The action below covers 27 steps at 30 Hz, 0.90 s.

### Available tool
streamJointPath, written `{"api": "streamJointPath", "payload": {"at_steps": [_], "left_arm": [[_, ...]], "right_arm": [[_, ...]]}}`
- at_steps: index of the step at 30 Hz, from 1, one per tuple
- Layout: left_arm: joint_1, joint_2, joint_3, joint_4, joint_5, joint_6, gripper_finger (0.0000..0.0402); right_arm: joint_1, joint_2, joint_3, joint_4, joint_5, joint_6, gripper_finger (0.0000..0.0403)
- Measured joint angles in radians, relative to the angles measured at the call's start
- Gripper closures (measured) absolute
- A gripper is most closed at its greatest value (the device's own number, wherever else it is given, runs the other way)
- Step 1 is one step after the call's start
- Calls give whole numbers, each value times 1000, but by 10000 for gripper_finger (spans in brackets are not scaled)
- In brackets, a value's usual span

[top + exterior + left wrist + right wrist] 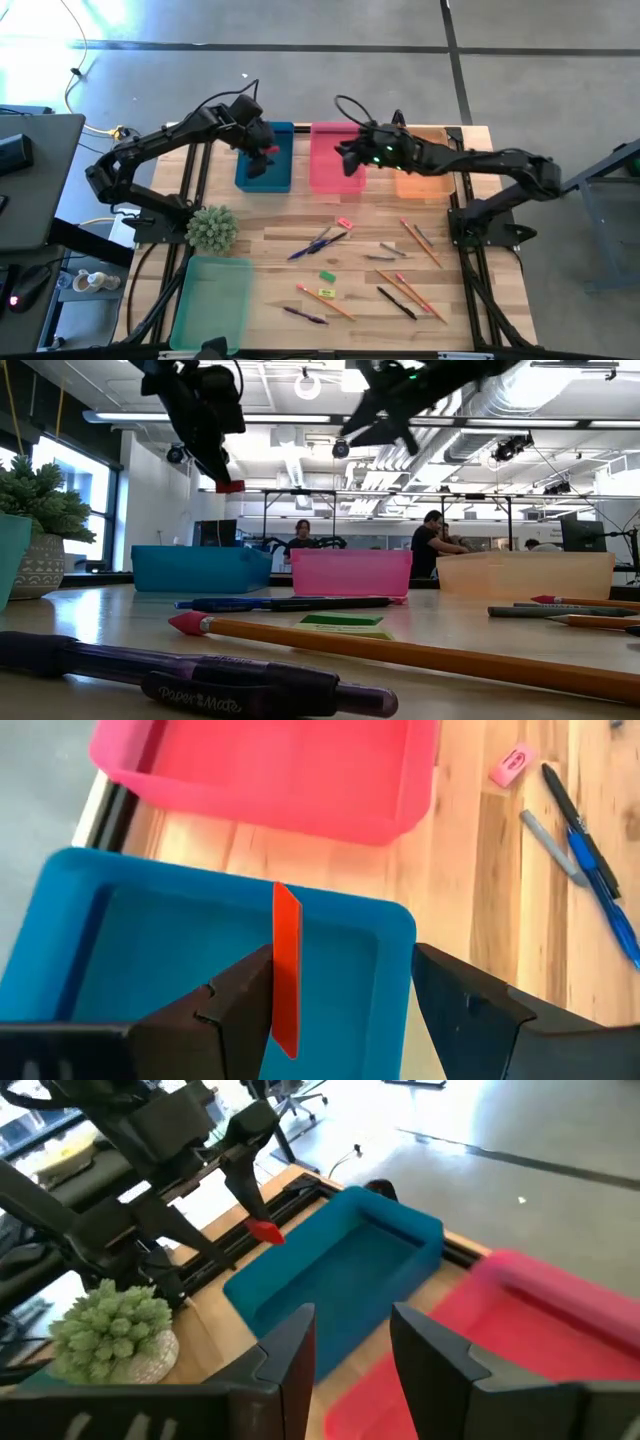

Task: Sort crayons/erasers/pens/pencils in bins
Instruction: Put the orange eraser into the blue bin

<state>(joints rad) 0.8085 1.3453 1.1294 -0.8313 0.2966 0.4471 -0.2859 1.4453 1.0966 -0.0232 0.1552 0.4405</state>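
From above, near the frame's upper middle, my left gripper (266, 148) hung over the dark blue plastic bin (265, 172), so its flat red eraser (272, 150) could drop in. My right gripper (348, 155) moved, fingers apart and empty, over the pink plastic bin (335, 170).

From my left wrist, my fingers were partly open, the eraser (287, 967) against one. Nothing blocked the bin (110, 930).

We see a spiky green plant (211, 228) in a pale pot on the wooden table (365, 290), and people (432, 544) in the room behind.
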Motion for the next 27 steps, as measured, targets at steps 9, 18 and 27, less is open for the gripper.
{"api": "streamJointPath", "payload": {"at_steps": [9,18,27], "left_arm": [[0,-75,0,61,-1,29,186],[0,-77,0,78,15,29,186],[-13,-77,0,81,19,47,186]], "right_arm": [[-55,244,251,-2,-112,-74,279],[-69,435,465,-2,-183,-142,279],[-75,518,544,0,-194,-154,279]]}}
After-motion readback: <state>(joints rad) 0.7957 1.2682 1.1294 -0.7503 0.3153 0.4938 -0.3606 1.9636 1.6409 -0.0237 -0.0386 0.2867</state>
